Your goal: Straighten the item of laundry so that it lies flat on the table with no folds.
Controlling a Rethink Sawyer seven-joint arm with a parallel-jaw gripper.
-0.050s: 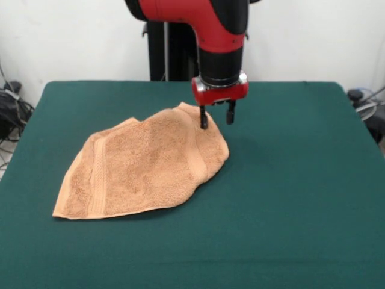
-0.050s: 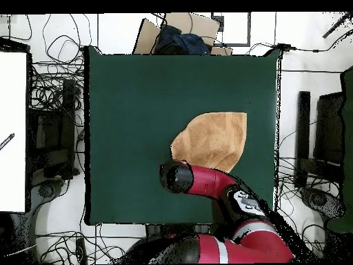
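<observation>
1 towel (image 1: 147, 165) lies on 1 table (image 1: 289, 198) covered in dark green cloth, and it serves as the landmark here. In the front view its nearest part is the lower-left corner, where 1 smoother woven band runs beside the left edge. The cloth is not flat: it forms a rough wedge, with a raised, rounded fold along its right side, where a 2nd band curves. Farther back, at the towel's far right corner, 1 gripper (image 1: 216, 117) hangs from 1 red and black arm (image 1: 219, 36). Its 2 dark fingers (image 1: 204, 118) are spread apart with nothing between them; the left one sits at the towel's upper edge, the right one over bare table just beyond. In the overhead view the towel (image 2: 210, 140) lies right of the table's (image 2: 131, 124) centre.
</observation>
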